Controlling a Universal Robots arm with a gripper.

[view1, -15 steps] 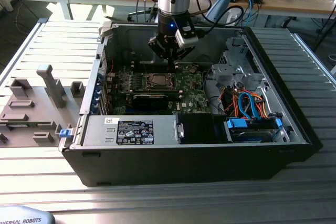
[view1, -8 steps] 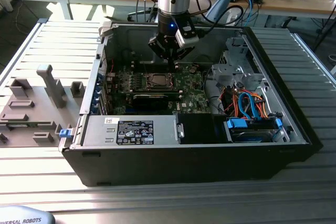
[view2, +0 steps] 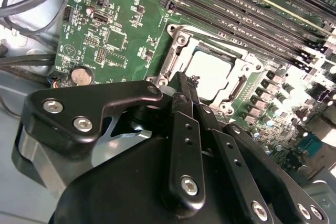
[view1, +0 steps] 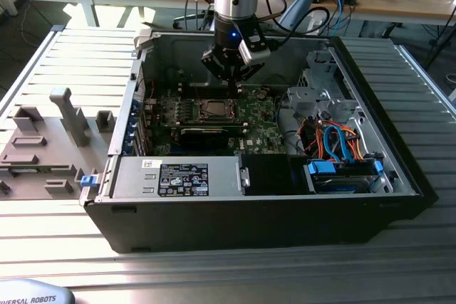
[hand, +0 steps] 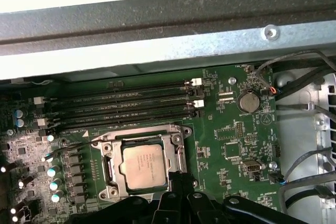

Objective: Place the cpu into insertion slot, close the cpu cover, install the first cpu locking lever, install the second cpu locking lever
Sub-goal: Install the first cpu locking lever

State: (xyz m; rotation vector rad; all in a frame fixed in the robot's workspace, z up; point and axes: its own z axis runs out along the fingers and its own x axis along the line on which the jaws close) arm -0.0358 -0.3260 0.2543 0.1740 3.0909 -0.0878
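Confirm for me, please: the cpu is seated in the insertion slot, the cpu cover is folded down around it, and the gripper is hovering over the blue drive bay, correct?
Not quite. The gripper is at the socket's edge on the green board, not over the drive bay, as the exterior view shows. The rest holds: in the first wrist view the cpu sits in the insertion slot with the cpu cover down around it.

we see a ribbed grey metal table (view1: 57, 55) carrying the open black computer case (view1: 256, 222), which lies on its side across the middle. on the exterior view's left, grey fixture blocks (view1: 43, 147) rest on the slats, just beside the case. near the front edge sits a pale rounded label plate (view1: 32, 295).
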